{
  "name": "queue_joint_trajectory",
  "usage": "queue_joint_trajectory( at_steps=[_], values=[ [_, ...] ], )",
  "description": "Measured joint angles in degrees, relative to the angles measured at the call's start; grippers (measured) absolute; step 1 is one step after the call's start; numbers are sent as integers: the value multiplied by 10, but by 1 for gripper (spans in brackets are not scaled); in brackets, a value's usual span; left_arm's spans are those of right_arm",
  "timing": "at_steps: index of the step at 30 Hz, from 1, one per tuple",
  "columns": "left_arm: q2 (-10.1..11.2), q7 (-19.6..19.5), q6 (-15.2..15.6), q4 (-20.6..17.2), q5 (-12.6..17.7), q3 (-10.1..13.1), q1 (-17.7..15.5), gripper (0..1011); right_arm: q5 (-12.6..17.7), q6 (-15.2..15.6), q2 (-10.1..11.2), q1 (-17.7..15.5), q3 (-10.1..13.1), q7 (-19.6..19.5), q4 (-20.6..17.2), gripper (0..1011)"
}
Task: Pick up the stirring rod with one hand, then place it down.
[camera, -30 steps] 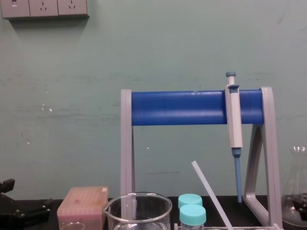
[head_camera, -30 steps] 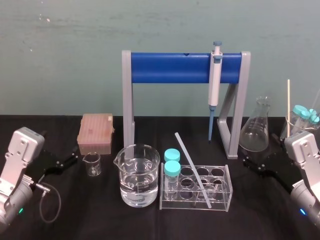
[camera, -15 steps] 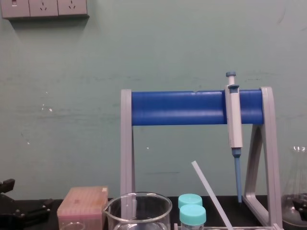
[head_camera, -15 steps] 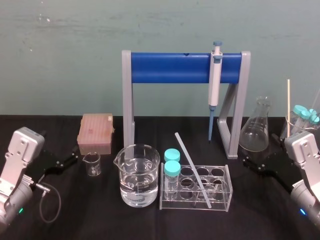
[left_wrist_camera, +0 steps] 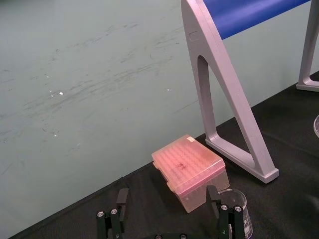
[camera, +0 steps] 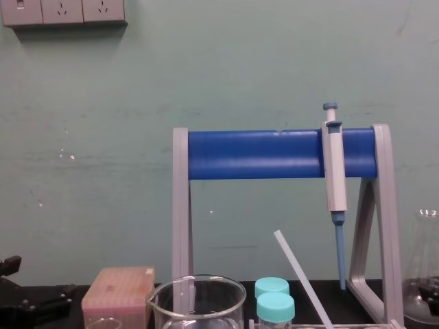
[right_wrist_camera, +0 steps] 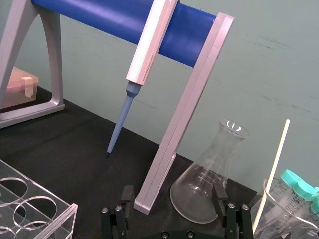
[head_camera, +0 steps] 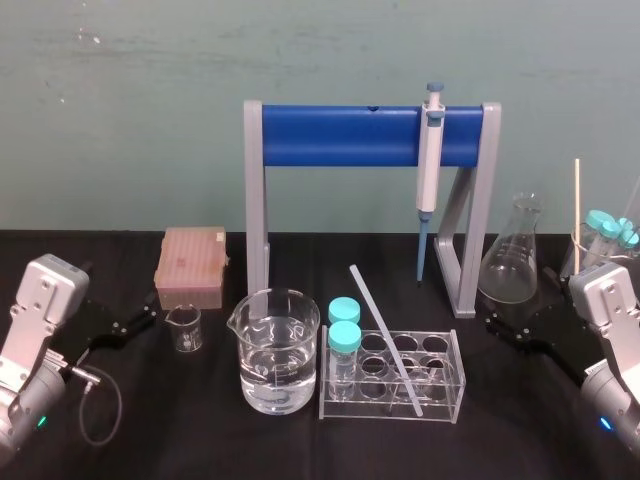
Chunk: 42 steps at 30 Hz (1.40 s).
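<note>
head view: translucent whitish glass stirring rod (head_camera: 373, 306) leans in clear plastic rack (head_camera: 441, 407); black left gripper (head_camera: 152, 312) and right gripper (head_camera: 495, 327) sit aside, jaws parted, empty.

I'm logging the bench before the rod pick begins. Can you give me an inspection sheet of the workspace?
Surface: black table, nothing spilled that I can see.
Job's things: stirring rod leans tilted in the clear tube rack, ungripped.
Clutter: water-filled beaker, small beaker, pink tip box, two teal-capped tubes in the rack, pipette hanging on the blue stand, conical flask.
Grippers: left gripper open, low at the table's left; right gripper open, low beside the flask.
Cables: grey cable loops beside the left arm.
Surroundings: green wall, sockets.
</note>
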Motion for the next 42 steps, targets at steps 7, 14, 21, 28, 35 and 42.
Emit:
queue_joint_trajectory(
  at_steps=[7, 14, 21, 28, 35, 42],
  values=[
    [0, 0, 0, 0, 0, 0, 0, 1000, 0, 0, 0, 0, 0, 0, 0, 1003],
    [0, 0, 0, 0, 0, 0, 0, 1000, 11, -7, 0, -3, 11, 22, -9, 1003],
    [0, 0, 0, 0, 0, 0, 0, 1000, 71, -9, 3, -8, 29, 99, -45, 1003],
    [0, 0, 0, 0, 0, 0, 0, 1000, 151, 38, 0, -5, 34, 195, -80, 1003],
    [0, 0, 0, 0, 0, 0, 0, 1000, 183, 85, -15, 15, 21, 263, -90, 1003],
    [0, 0, 0, 0, 0, 0, 0, 1000, 175, 106, -31, 37, 5, 289, -74, 1003]
  ],
)
